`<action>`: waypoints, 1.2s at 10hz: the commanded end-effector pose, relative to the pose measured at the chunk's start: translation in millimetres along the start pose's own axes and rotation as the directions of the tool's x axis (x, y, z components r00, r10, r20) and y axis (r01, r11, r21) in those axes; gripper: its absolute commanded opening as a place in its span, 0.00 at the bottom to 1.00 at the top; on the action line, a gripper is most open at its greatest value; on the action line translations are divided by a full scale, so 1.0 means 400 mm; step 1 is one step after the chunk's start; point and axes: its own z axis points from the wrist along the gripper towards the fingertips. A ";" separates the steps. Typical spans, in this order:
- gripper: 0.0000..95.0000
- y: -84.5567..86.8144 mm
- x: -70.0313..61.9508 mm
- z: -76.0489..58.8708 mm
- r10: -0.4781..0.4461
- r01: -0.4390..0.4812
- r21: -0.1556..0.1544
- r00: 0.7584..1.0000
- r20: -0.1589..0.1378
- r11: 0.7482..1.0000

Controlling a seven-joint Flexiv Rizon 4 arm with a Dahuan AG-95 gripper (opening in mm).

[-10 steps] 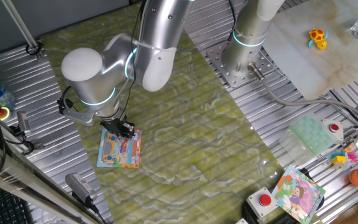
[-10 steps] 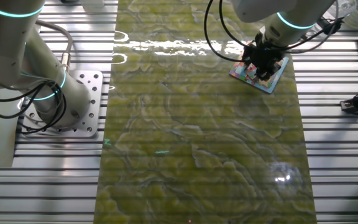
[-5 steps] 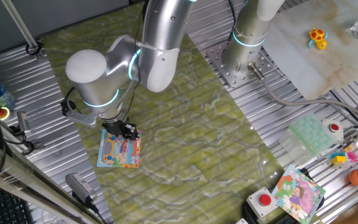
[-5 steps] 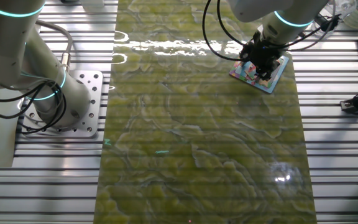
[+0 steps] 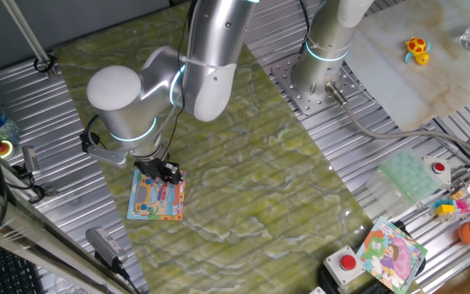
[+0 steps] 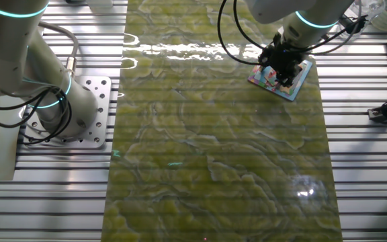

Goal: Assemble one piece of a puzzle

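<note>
My end effector (image 5: 168, 171) is low over the puzzle's (image 5: 155, 198) upper corner, so I can press the piece in there. Puzzle lies flat on the table (image 5: 243, 171). Piece is hidden; can't tell finger opening.

Silver arm (image 5: 210, 49), cyan-lit joint rings, black tool (image 5: 163, 170).

puzzle (image 5: 155, 198) on mat (image 5: 243, 163), under fingers (image 5: 168, 172).

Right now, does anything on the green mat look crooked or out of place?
Nothing stands out. The puzzle lies flat on the green mat, slightly turned to its edges, with the gripper over its upper corner.
</note>
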 end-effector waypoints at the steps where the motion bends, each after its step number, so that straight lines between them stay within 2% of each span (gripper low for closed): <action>1: 0.40 -0.002 0.004 0.011 0.013 -0.013 0.017 1.000 -0.007 1.000; 2: 0.40 -0.003 0.004 0.011 0.011 -0.011 0.025 1.000 -0.013 1.000; 4: 0.40 -0.002 0.005 0.011 0.012 -0.012 0.019 1.000 -0.010 1.000; 5: 0.60 -0.002 0.004 0.009 0.008 -0.007 0.020 1.000 -0.011 1.000; 8: 0.60 -0.001 0.002 0.000 0.012 -0.012 0.018 1.000 -0.016 1.000; 9: 0.40 -0.001 0.003 0.001 0.012 -0.012 0.022 1.000 -0.018 1.000; 12: 0.40 -0.002 0.003 0.001 0.019 -0.018 0.032 1.000 -0.020 0.999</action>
